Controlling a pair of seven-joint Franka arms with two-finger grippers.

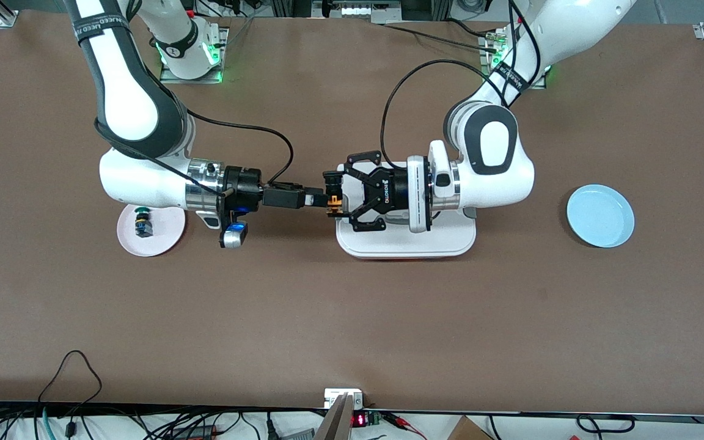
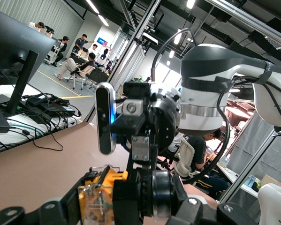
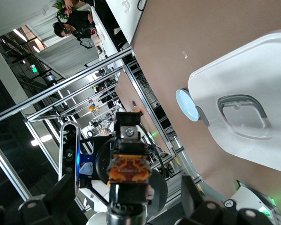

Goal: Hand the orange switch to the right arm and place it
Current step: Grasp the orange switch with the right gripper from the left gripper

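The orange switch (image 1: 334,201) hangs in the air over the edge of the white tray (image 1: 407,244), at the table's middle. My left gripper (image 1: 333,194), the open-frame ROBOTIQ one, is shut on it lengthwise, one finger on each end. In the left wrist view the switch (image 2: 95,197) shows its orange block beside a black collar. My right gripper (image 1: 321,199) meets it from the right arm's end of the table. In the right wrist view its jaws stand apart on either side of the switch (image 3: 128,171), with gaps showing.
A pink plate (image 1: 156,235) with a green-capped switch (image 1: 142,221) lies under the right arm's wrist. A light blue plate (image 1: 600,216) lies toward the left arm's end of the table and also shows in the right wrist view (image 3: 187,104).
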